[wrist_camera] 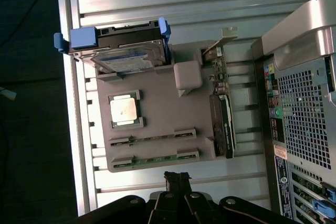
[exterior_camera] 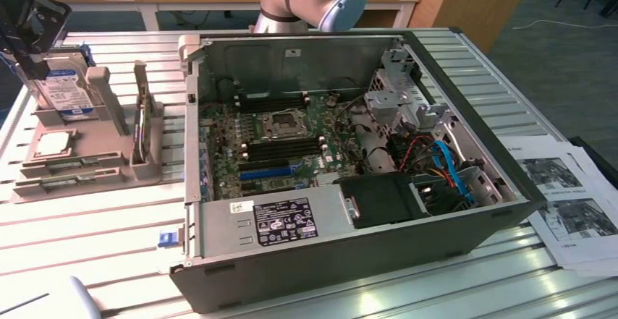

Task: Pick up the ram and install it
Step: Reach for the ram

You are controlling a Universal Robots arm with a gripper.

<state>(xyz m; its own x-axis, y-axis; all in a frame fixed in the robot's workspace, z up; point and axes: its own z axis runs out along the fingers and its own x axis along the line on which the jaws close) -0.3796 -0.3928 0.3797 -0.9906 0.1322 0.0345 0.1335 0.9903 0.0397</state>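
the gripper hangs above the bench, its tips drawn together with nothing between them. the ram lies just ahead of those tips in the wrist view, not touching them. it sits in the outermost slot of a grey holder, along the holder's edge closest to the gripper.

in the exterior view the ram is at the near end of that holder, at the exterior view's left, well apart from the open computer case. the gripper is up over the holder's far end, by the hard drive.

the ram shows as a long, thin green strip seen edge-on, standing in its slot with a grey clip block at each end. a second slot runs parallel just beside it. beyond that is a square silver cpu, then the hard drive in its blue-tabbed caddy.
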